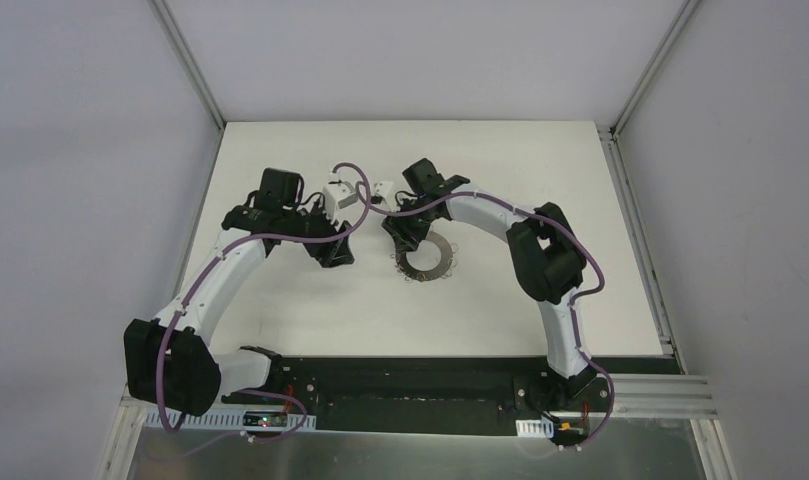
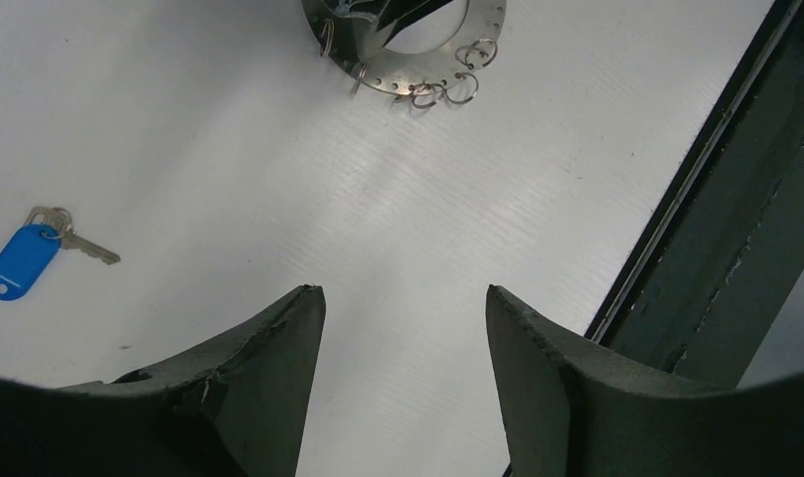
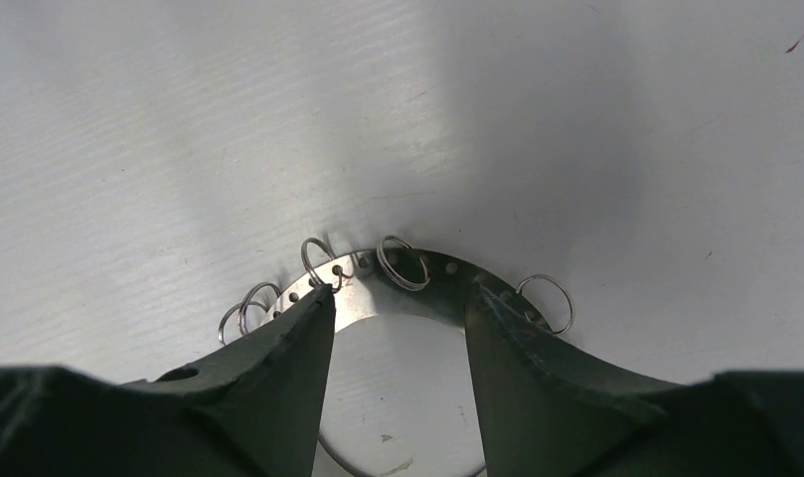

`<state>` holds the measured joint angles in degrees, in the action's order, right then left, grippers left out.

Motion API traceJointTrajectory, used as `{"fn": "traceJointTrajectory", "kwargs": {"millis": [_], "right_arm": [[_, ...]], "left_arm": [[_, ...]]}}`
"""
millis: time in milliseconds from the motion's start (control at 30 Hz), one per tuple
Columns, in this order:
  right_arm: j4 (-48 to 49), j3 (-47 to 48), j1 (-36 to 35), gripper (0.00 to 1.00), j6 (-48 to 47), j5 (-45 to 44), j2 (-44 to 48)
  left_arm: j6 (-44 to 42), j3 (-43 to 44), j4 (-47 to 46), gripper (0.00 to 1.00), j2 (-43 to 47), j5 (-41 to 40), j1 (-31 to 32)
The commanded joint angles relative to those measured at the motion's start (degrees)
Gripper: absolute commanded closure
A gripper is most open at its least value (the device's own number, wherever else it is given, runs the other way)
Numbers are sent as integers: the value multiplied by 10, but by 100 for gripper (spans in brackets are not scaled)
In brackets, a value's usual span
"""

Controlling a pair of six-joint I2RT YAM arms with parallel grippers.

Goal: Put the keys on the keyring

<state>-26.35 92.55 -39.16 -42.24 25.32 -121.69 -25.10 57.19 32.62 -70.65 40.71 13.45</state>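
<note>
The keyring (image 1: 432,272) lies flat on the white table, a grey metal ring with small wire loops on its edge. My right gripper (image 1: 408,243) is open and stands over it. In the right wrist view its fingertips (image 3: 318,303) rest over the far band of the keyring (image 3: 432,288), one on each side of the hole. The blue-headed key (image 2: 20,260) lies on the table at the far left of the left wrist view. My left gripper (image 2: 405,293) is open and empty above bare table, left of the keyring (image 2: 447,65). The black-headed key is out of view.
A dark rail (image 2: 716,199) runs along the table's near edge, nearer me than my left gripper. Grey walls close in the table on three sides (image 1: 100,150). The arm bases sit on the dark strip (image 1: 410,375) at the front.
</note>
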Motion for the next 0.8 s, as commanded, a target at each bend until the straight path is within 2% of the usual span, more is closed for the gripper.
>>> {"fn": "traceJointTrajectory", "kwargs": {"millis": [0,367,600,767], "right_arm": [[-6,-2,-1,47,5,8,49],[-22,-99,-1,47,80,-10,139],[-19,-144,4,49,129,-101,176],[-16,-154,39,50,145,-123,186]], "left_arm": [[-11,-7,11,38,28,-18,-2],[15,-8,-2,35,37,-38,-2],[50,-2,-23,31,28,-39,-2],[58,3,-26,30,23,-43,-2]]}}
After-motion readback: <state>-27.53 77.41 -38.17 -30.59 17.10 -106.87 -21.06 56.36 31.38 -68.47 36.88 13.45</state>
